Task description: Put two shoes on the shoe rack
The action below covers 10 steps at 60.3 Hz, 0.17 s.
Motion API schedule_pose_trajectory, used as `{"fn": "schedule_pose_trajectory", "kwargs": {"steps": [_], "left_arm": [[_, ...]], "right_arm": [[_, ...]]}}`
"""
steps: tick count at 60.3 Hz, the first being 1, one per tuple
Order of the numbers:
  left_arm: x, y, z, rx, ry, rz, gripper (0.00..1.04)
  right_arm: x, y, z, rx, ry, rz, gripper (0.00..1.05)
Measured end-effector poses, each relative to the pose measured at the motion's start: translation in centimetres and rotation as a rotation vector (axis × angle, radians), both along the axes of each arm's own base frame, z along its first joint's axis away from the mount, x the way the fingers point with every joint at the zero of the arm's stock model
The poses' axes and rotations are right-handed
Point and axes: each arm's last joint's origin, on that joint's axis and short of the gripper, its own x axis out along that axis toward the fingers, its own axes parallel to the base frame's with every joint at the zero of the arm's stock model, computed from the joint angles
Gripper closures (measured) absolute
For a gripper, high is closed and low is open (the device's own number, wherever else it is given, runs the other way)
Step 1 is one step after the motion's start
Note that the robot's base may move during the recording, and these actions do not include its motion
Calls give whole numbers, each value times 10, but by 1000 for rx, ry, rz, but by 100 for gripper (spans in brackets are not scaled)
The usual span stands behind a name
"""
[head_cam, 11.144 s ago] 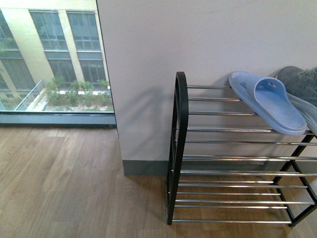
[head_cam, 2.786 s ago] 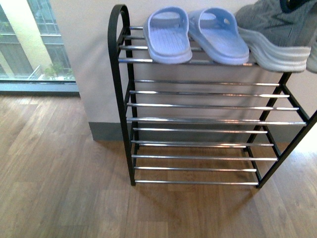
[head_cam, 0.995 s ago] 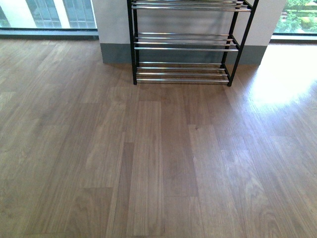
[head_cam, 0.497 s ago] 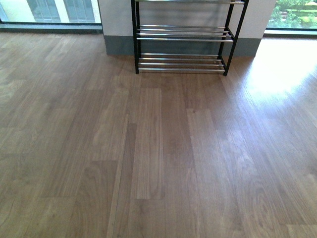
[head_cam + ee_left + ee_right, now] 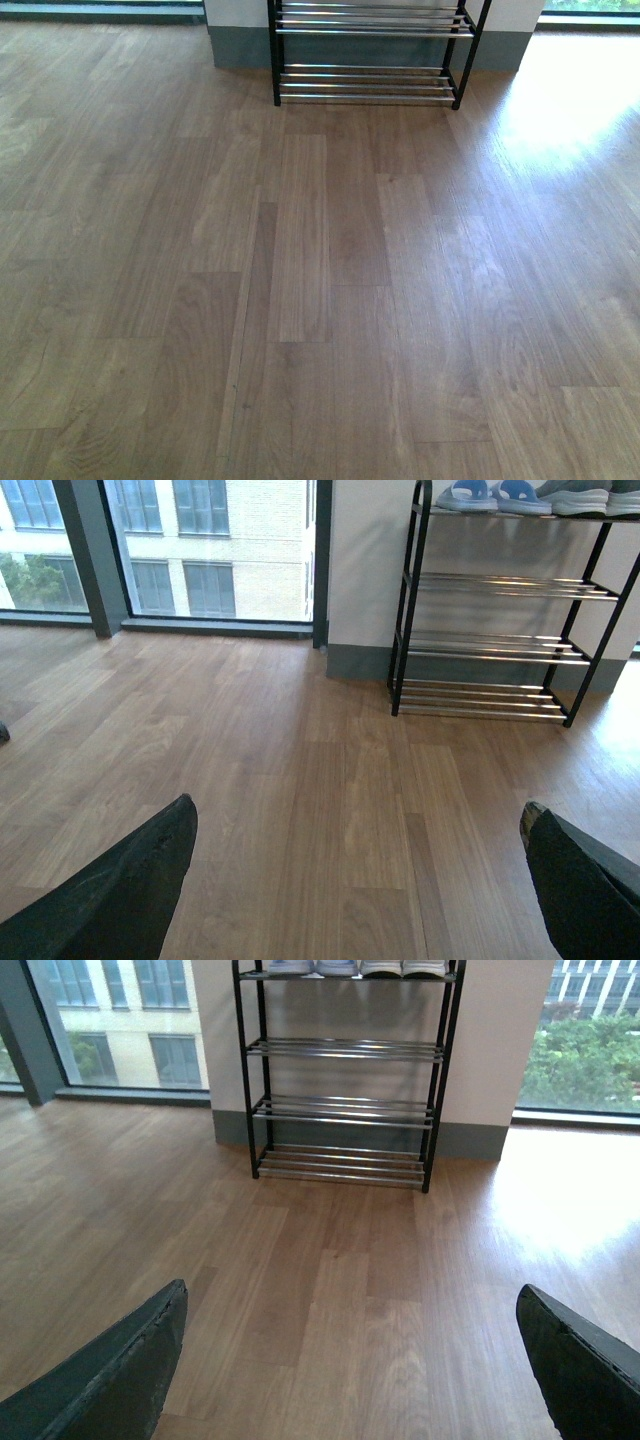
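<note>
Both my hands, left (image 5: 350, 880) & right (image 5: 345, 1360), spread wide w/ nothing held, while pale blue rubber slides (image 5: 497, 494) & grey knit sneakers (image 5: 590, 494) sit atop black-framed chrome-bar shoe rack (image 5: 495, 645) well ahead — job looks done.

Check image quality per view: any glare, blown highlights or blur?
Front view: sunlight glare washes out the floor at upper right; the rack is cropped. Left wrist view: evenly lit, the shoes a bit soft, near jaws dark and blurred. Right wrist view: bright patch on the floor beside the rack; windows bright but readable.
</note>
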Motion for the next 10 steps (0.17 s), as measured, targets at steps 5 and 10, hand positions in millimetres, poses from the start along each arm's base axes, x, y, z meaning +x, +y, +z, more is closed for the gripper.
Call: {"fn": "schedule_pose_trajectory", "kwargs": {"steps": [5, 10], "left_arm": [[0, 0, 0, 0, 0, 0, 9], [0, 0, 0, 0, 0, 0, 9]], "right_arm": [[0, 0, 0, 0, 0, 0, 9], [0, 0, 0, 0, 0, 0, 9]]}}
